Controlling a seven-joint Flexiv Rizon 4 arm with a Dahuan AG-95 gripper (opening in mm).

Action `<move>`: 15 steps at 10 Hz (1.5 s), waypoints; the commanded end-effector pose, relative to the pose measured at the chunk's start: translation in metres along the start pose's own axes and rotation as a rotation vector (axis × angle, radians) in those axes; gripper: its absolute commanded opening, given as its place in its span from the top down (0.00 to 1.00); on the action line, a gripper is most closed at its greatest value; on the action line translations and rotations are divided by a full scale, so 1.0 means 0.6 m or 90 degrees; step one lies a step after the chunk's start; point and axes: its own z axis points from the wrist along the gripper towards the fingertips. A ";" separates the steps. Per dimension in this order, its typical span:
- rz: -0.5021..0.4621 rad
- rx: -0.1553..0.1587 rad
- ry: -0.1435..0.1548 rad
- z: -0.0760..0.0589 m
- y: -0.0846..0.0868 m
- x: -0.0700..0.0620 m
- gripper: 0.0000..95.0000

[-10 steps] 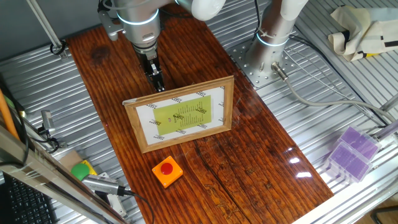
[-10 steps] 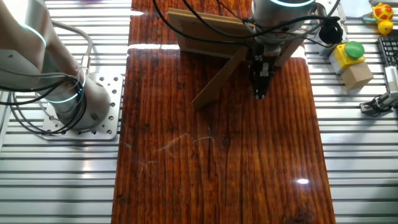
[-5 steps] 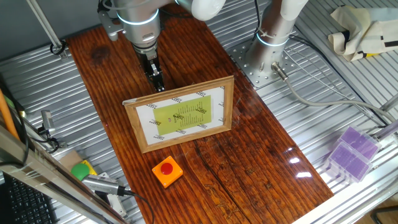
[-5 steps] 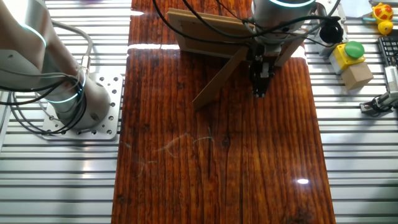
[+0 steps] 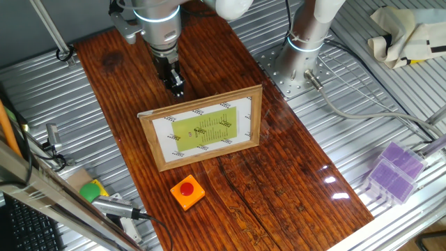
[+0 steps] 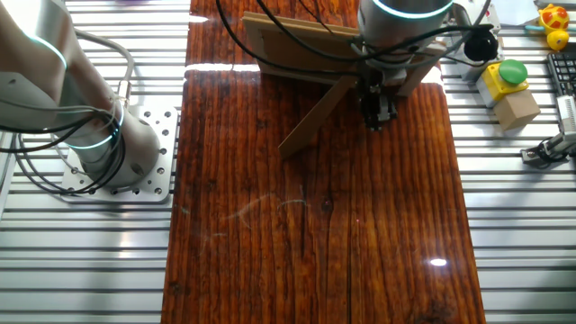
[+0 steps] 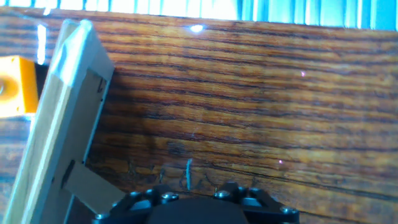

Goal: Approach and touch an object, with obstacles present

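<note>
Dark wooden boards carry the picture frame [image 5: 202,132] upright, with the orange box [image 5: 187,192] in front of it. Behind the frame, the gripper [image 5: 175,88] — fingers apparently half open — has been raised slightly since a second ago, presumably to clear the obstacle.

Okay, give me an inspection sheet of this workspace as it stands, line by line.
Surface: dark wooden board on ribbed metal table.
Job's things: orange button box lies flat near the board's front edge; wooden picture frame stands propped on its rear strut between box and arm.
Clutter: green-and-yellow button block and purple boxes off the board.
Pincer: pincer points down behind the frame, holding nothing; the jaws are about half open.
Cables: grey cable runs from the arm base across the table.
Surroundings: white padded item at the far corner.
</note>
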 end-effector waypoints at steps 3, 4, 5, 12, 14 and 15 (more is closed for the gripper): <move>0.028 -0.011 0.039 -0.091 0.040 -0.012 1.00; 0.030 -0.012 0.043 -0.110 0.051 -0.015 1.00; 0.039 -0.012 0.046 -0.126 0.062 -0.018 1.00; 0.091 -0.010 0.060 -0.178 0.180 -0.111 1.00; 0.094 -0.009 0.057 -0.168 0.203 -0.122 1.00; 0.094 -0.010 0.058 -0.158 0.208 -0.126 1.00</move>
